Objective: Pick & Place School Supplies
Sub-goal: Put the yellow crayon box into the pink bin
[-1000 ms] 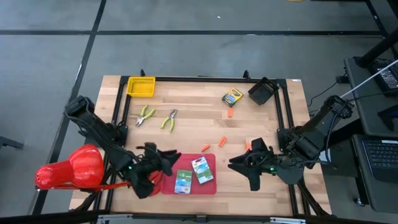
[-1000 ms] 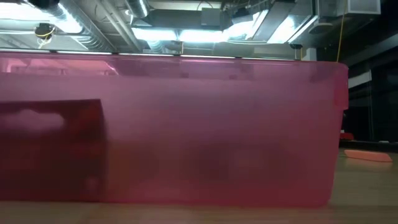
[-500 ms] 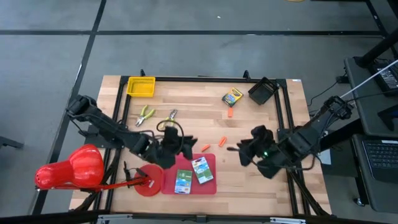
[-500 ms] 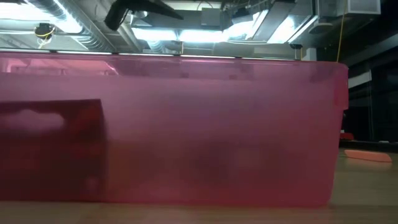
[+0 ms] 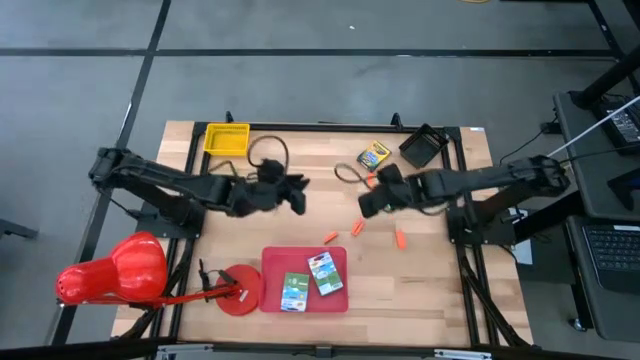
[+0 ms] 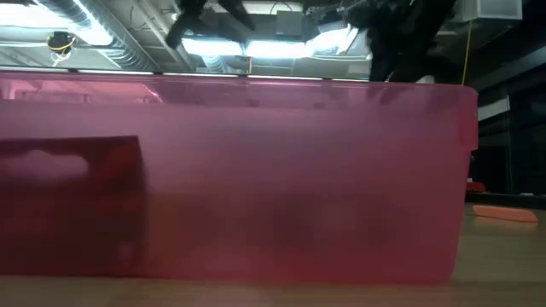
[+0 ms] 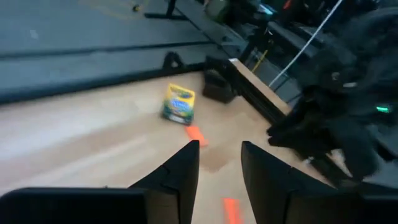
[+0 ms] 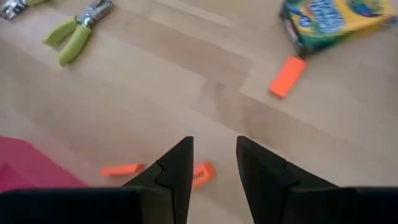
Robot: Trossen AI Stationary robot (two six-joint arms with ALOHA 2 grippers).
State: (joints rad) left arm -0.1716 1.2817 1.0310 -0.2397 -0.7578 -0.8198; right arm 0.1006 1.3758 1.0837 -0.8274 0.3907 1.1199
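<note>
Already I count two packs lying in the red tray point(image 5: 272, 262), well below both sets of jaws; the crayon box point(image 5: 373, 155), the green-handled pliers point(image 8: 78, 32) and several orange sticks point(image 8: 286, 76) wait on the surface. Since a second ago both arms have swung out over the middle. My left gripper point(image 7: 219, 155) is narrowing on nothing; my right gripper point(image 8: 214, 152) hangs parted and empty above two sticks.

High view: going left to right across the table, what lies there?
Red cone-shaped object → yellow basket → left gripper → red tray → right gripper → crayon box → black bin.
</note>
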